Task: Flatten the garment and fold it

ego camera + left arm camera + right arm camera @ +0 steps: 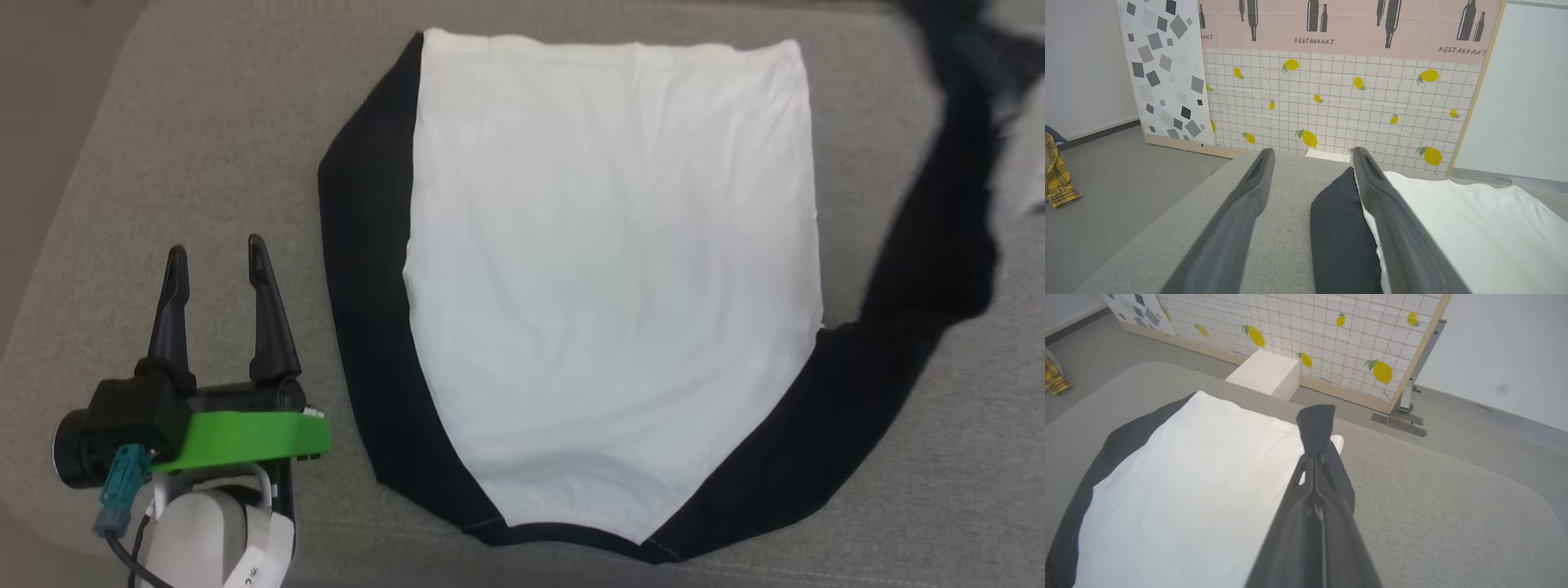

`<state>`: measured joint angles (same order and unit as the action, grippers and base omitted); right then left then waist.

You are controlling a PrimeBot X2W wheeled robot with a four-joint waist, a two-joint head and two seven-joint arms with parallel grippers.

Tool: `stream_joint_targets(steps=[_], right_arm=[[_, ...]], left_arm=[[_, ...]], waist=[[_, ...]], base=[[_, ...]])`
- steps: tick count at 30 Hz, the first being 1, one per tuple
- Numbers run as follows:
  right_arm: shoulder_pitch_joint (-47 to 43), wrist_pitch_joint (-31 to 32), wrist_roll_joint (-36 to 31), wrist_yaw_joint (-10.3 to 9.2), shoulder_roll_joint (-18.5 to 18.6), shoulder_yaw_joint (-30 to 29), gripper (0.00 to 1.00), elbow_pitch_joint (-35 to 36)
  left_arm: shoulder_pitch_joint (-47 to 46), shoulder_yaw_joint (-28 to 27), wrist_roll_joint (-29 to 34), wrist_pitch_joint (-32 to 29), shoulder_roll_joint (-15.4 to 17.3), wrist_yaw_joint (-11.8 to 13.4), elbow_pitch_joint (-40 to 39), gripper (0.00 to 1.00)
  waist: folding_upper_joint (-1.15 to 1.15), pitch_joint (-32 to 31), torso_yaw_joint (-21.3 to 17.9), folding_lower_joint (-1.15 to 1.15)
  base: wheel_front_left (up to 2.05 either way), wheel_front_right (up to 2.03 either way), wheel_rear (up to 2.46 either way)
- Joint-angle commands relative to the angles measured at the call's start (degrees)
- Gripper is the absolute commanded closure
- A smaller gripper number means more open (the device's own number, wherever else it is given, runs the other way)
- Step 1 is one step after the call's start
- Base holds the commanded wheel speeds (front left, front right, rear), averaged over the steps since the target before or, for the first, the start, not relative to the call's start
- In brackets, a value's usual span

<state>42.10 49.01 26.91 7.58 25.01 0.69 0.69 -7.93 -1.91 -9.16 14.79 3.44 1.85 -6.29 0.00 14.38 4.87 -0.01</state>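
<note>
At lower left of the head view, the left gripper [216,245] stands spread beside the garment [612,286]; the right gripper [1314,457] pinches its black sleeve [1315,422].

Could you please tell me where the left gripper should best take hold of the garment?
Probably the black left edge of the garment, at its outward bulge, coming from the left and low. It lies flat, nearest the open left gripper; the right gripper pinches the right sleeve.
</note>
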Motion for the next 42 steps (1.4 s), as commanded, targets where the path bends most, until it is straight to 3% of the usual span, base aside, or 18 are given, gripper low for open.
stream_joint_targets(steps=[1, 7, 14, 25, 29, 30, 31, 37, 42], right_arm=[[-1.18, 0.28, 0.84, -0.09, -1.99, 2.13, 1.0, 1.15], [-2.8, -2.2, 2.56, -0.09, -11.16, 12.17, 1.0, -0.74], [-4.61, -8.0, 2.42, -0.09, -18.88, 22.97, 1.0, -10.17], [-8.97, -15.87, 1.63, -0.09, -22.06, 32.28, 1.0, -28.38], [-10.19, -17.07, 5.69, -0.09, -22.11, 35.23, 1.0, -31.0], [-10.24, -17.92, 8.02, -0.09, -22.11, 35.51, 0.82, -31.13], [-9.92, -18.31, 9.04, -0.09, -22.11, 36.05, 0.0, -31.06], [-5.98, -23.22, 15.79, -0.09, -22.12, 35.5, 0.0, -27.02], [-3.44, -26.85, 16.88, -0.09, -21.75, 28.53, 0.0, -22.08]], left_arm=[[0.87, -0.28, -0.29, 0.2, -0.23, -0.47, -0.03, 0.0], [1.54, 0.18, -0.63, 0.2, -0.38, -0.99, 0.45, 0.0], [1.26, 1.62, -1.32, 0.2, -0.5, -1.18, 1.13, 0.0], [0.28, 4.22, -3.41, 0.2, -0.55, -0.01, 1.7, 0.0], [0.12, 4.6, -3.9, 0.2, -0.56, 0.47, 2.13, 0.0], [0.08, 4.55, -4.04, 0.2, -0.56, 0.58, 2.24, 0.0], [0.09, 4.49, -4.01, 0.2, -0.56, 0.6, 2.38, 0.0], [0.51, 3.38, -3.25, 0.2, -0.56, 0.27, 3.5, 0.0], [1.03, 1.8, -2.66, 0.2, -0.49, -0.36, 4.04, 0.0]], waist=[[0.0, -3.3, -0.88, 0.01], [0.0, -4.31, 1.75, 0.01], [0.0, -3.31, 6.5, 0.01], [0.0, -0.03, 11.38, 0.01], [0.0, 0.39, 11.44, 0.01], [0.0, 0.41, 11.14, 0.01], [0.0, 0.37, 10.85, 0.01], [0.0, -1.78, 7.92, 0.01], [0.0, -3.67, 4.69, 0.01]], base=[[0.0, 0.0, 0.0], [0.0, 0.0, 0.0], [0.0, 0.0, 0.0], [0.0, 0.0, 0.0], [0.0, 0.0, 0.0], [0.0, 0.0, 0.0], [0.0, 0.0, 0.0], [0.0, 0.0, 0.0], [0.0, 0.0, 0.0]])
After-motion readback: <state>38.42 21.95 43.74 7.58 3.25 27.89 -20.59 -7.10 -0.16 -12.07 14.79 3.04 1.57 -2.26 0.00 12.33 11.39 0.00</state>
